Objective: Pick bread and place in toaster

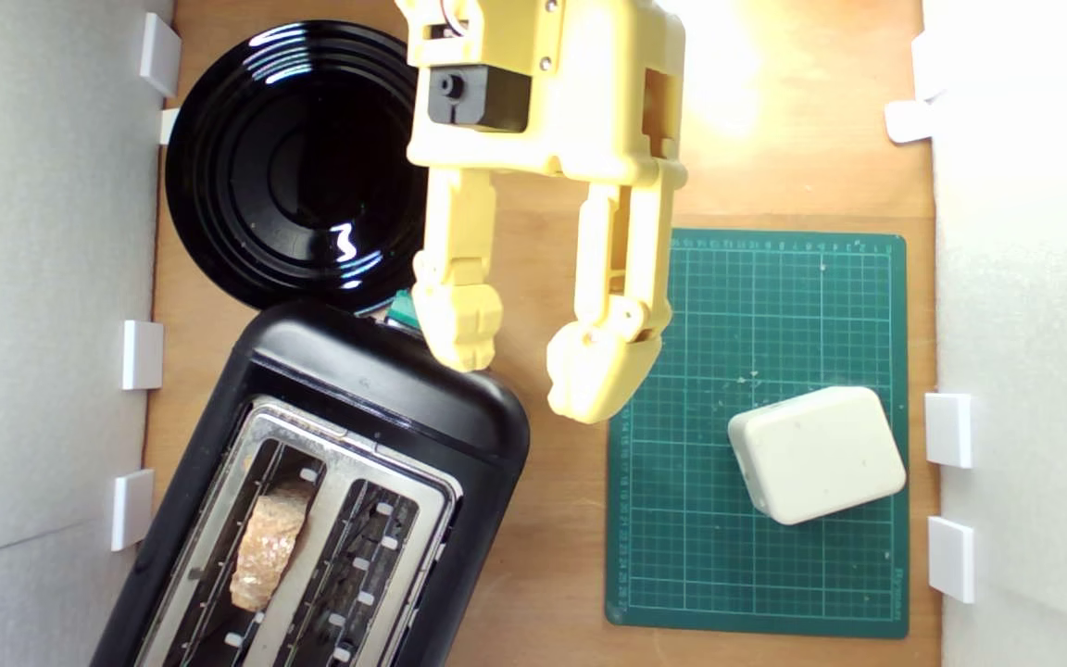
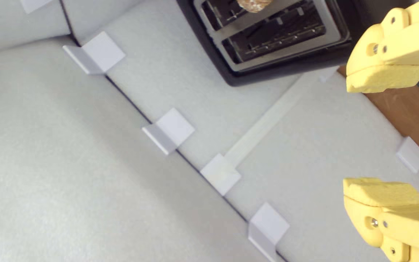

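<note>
One bread slice (image 1: 267,547) sits in toaster (image 1: 330,500) slot nearer wooden tabletop's edge. Gripper (image 1: 520,375) spread wide, empty, above toaster's end. Placing looks done; next, judge retreat clear.

My gripper (image 1: 533,371) hangs with its two yellow jaws spread apart and nothing between them, one tip over the black end of the toaster (image 1: 330,491) and the other over bare wood beside the green cutting mat (image 1: 760,431). The bread (image 1: 268,548) stands in the toaster's slot nearer the exterior view's left, and the toaster lies slantwise at the table's (image 1: 552,556) lower left corner, its upper end just beside the glossy black plate (image 1: 288,167). An off-white block (image 1: 816,454) sits on the mat near the table's right edge.
</note>
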Controlling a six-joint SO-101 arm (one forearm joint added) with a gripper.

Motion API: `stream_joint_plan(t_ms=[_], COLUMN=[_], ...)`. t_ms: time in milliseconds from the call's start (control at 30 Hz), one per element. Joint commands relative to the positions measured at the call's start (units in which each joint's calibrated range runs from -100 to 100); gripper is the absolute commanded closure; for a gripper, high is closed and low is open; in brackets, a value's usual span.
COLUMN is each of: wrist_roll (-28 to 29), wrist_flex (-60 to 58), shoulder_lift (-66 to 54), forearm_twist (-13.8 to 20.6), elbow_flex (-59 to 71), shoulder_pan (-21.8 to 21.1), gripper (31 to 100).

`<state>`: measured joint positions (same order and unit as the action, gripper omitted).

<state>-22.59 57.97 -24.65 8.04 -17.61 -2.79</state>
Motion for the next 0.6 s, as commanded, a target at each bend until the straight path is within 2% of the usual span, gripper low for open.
stream_joint_plan(t_ms=[0, 67, 167, 333, 567], wrist_roll=[8.44, 15.55, 19.21, 20.00, 17.07], wrist_flex=[-2.08, -1.91, -1.91, -1.99, -2.08], shoulder_lift=[-6.88, -9.87, -13.12, -20.27, -30.75], forearm_twist=[0.57, 0.48, 0.48, 0.39, 0.39], elbow_flex=[6.22, 11.30, 16.75, 30.28, 49.16], shoulder_pan=[-2.53, -3.09, -4.62, -8.01, -10.42], gripper=[46.6, 46.6, 46.6, 46.6, 46.6])
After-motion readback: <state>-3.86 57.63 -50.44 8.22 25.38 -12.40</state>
